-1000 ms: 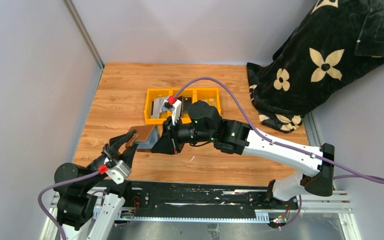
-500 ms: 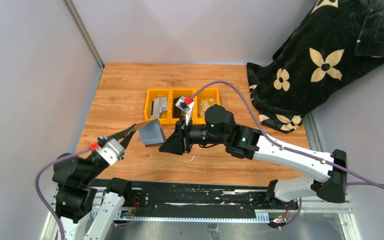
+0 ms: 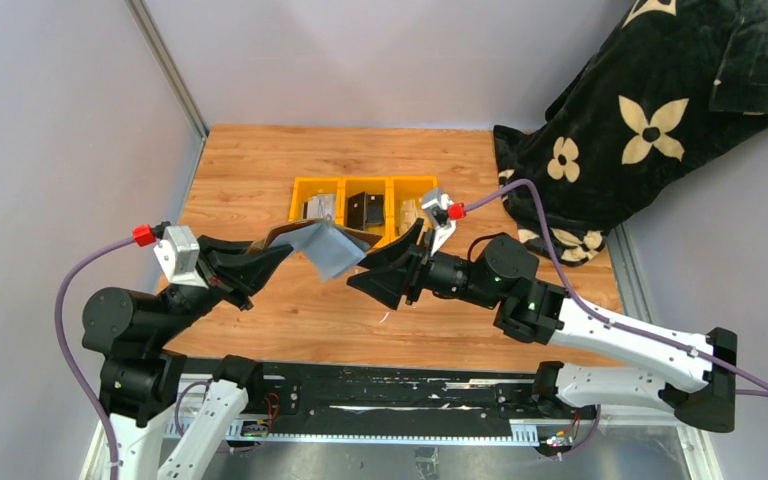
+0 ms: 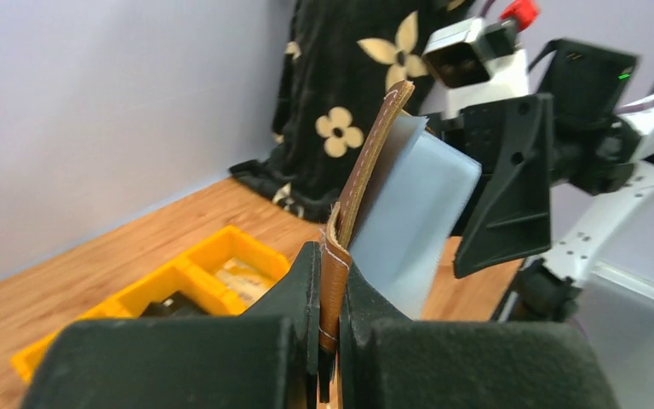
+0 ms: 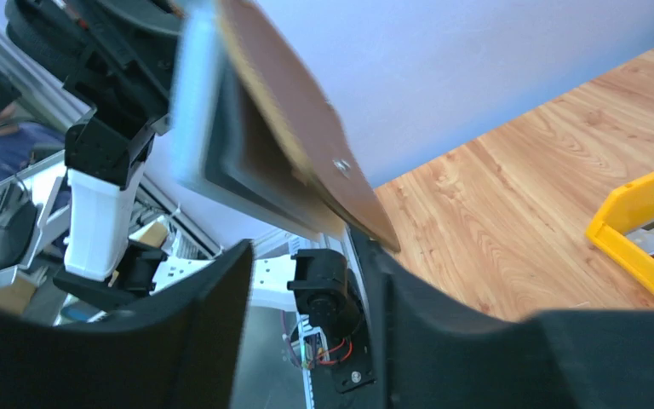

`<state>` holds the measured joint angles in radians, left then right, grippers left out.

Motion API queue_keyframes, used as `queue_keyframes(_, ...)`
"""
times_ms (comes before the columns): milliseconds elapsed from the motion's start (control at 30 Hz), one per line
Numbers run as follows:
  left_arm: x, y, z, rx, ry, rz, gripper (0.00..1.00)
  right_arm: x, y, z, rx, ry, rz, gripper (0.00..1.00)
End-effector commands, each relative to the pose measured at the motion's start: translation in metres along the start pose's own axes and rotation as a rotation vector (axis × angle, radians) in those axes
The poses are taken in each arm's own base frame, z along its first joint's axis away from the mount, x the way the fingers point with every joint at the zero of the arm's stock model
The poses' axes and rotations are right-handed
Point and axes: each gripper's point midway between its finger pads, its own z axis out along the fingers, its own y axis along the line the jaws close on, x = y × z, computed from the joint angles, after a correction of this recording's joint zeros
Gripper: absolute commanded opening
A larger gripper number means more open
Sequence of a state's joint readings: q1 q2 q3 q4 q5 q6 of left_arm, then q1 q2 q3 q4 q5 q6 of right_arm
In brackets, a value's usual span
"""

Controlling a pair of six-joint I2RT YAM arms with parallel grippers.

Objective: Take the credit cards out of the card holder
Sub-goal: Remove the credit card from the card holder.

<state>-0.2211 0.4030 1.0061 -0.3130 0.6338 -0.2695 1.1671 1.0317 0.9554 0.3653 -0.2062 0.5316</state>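
Since the earlier frame the left gripper [image 3: 265,258] has swung the card holder [image 3: 325,247] higher above the table [image 3: 240,170] — clamped on its brown edge, grey inside fanned toward the right gripper [image 3: 380,268], spread wide just beside it, probably ready to pick; credit cards [image 3: 365,210] lie in the yellow bins [image 3: 365,181] behind.

The card holder [image 3: 328,250] stands between left claw [image 3: 276,250] and right claw [image 3: 382,262].

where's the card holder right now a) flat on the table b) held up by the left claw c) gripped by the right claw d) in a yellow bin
B: the left claw is shut on the brown edge of the card holder, held up above the table.
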Motion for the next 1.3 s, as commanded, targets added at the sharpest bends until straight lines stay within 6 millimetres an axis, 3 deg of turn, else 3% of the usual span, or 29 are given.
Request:
queue_keyframes(0, -0.04, -0.036, -0.002, 0.156, -0.07, -0.01, 0.0, -0.007, -0.027, -0.016, 0.13, -0.047, -0.104, 0.59)
queue_keyframes(67, -0.046, -0.042, -0.002, 0.179, -0.071, -0.015, 0.0, -0.004, -0.032, -0.022, 0.148, -0.058, -0.104, 0.69)
queue_keyframes(133, -0.048, -0.045, -0.002, 0.197, -0.067, -0.037, 0.0, -0.005, -0.025, -0.023, 0.102, -0.085, -0.107, 0.74)
queue_keyframes(300, -0.046, -0.051, -0.003, 0.22, -0.05, -0.073, 0.0, -0.014, 0.007, -0.018, -0.066, -0.098, -0.143, 0.77)
queue_keyframes(500, -0.042, -0.052, -0.004, 0.224, -0.03, -0.104, 0.0, -0.014, 0.06, -0.023, -0.34, -0.107, -0.246, 0.78)
queue_keyframes(667, -0.042, -0.05, -0.003, 0.213, -0.029, -0.116, 0.0, -0.015, 0.077, -0.021, -0.372, -0.126, -0.348, 0.77)
queue_keyframes(833, -0.041, -0.049, -0.003, 0.209, -0.025, -0.118, 0.0, -0.029, 0.075, -0.018, -0.336, -0.171, -0.356, 0.63)
queue_keyframes(1100, -0.039, -0.047, -0.003, 0.199, -0.02, -0.123, 0.0, -0.043, 0.073, -0.017, -0.296, -0.21, -0.35, 0.22)
queue_keyframes(1267, -0.041, -0.048, -0.003, 0.198, -0.023, -0.123, 0.0, -0.044, 0.073, -0.015, -0.288, -0.209, -0.346, 0.03)
